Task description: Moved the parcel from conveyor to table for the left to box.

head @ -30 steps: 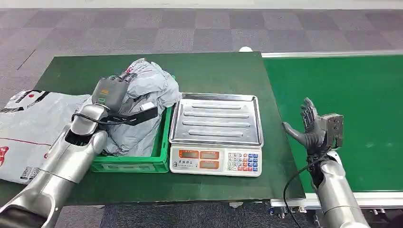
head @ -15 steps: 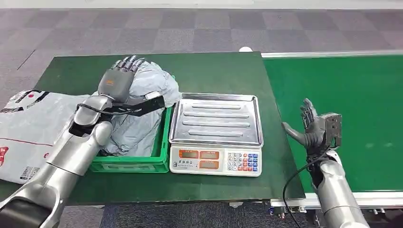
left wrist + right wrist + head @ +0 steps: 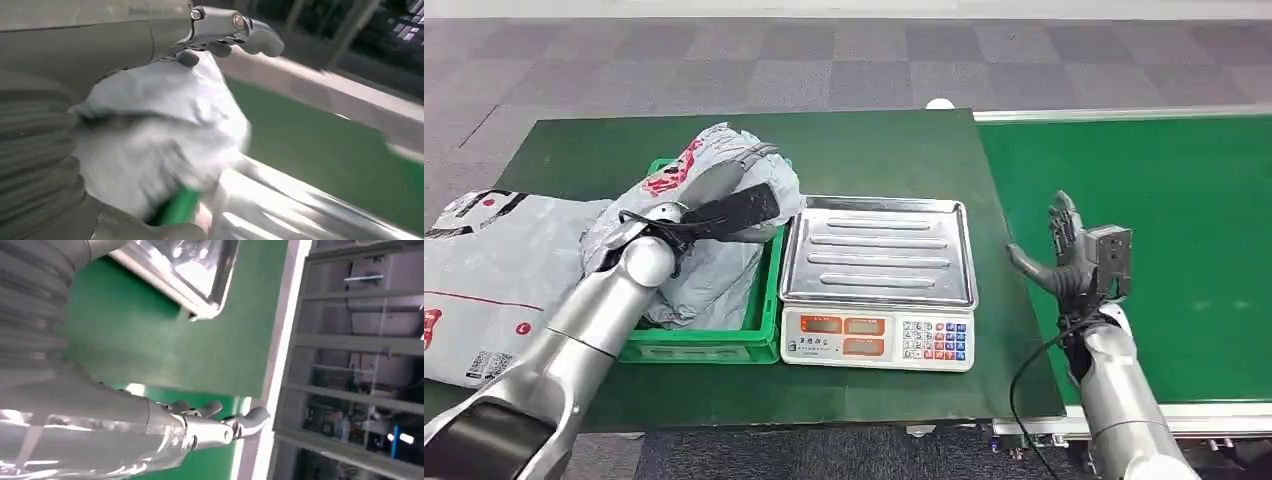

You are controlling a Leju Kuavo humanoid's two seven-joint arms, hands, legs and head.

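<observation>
Green surface [image 3: 874, 150] carried the grey parcel [image 3: 724, 180] in the green crate [image 3: 704, 345] at nine o'clock, left hand [image 3: 125, 50] open against it; right hand [image 3: 1064, 262] hovered spread at three o'clock.

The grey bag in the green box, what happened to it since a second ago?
The left hand, earlier resting on top of the grey parcel, has risen slightly and shifted toward the scale; red print now shows. The right hand stayed open, edging slightly forward. The green crate stayed put.
</observation>
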